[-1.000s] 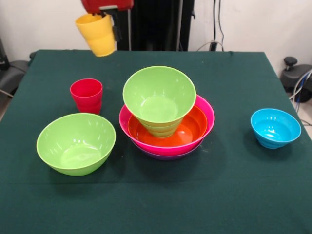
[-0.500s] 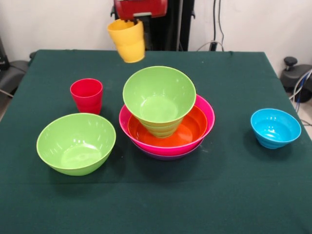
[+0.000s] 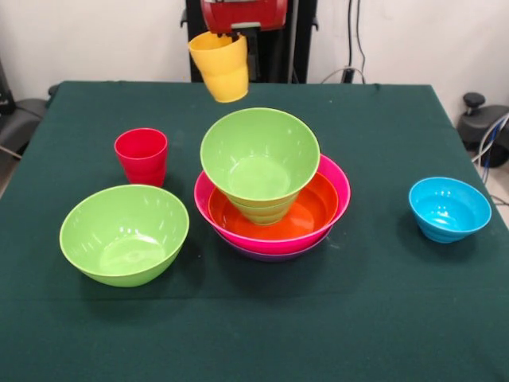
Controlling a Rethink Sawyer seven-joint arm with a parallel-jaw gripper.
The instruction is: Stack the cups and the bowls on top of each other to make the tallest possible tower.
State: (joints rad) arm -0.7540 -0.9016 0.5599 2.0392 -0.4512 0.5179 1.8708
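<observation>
Pincer [image 3: 232,36] grips the yellow cup [image 3: 220,65] by its rim, cup hanging tilted, above and just behind the tower [image 3: 270,187]. Red cup [image 3: 141,155] and large green bowl [image 3: 124,233] left of the tower; blue bowl [image 3: 449,208] well right. Best bet: level the cup, centre it over the top green bowl [image 3: 259,153], lower gently. Desk [image 3: 254,334] wears dark green cloth; white wall, cables behind.

Glossy plastic shines on the round lime green bowl [image 3: 125,234] and ribbed yellow tumbler [image 3: 221,66], over matt dark green tablecloth [image 3: 374,318].
</observation>
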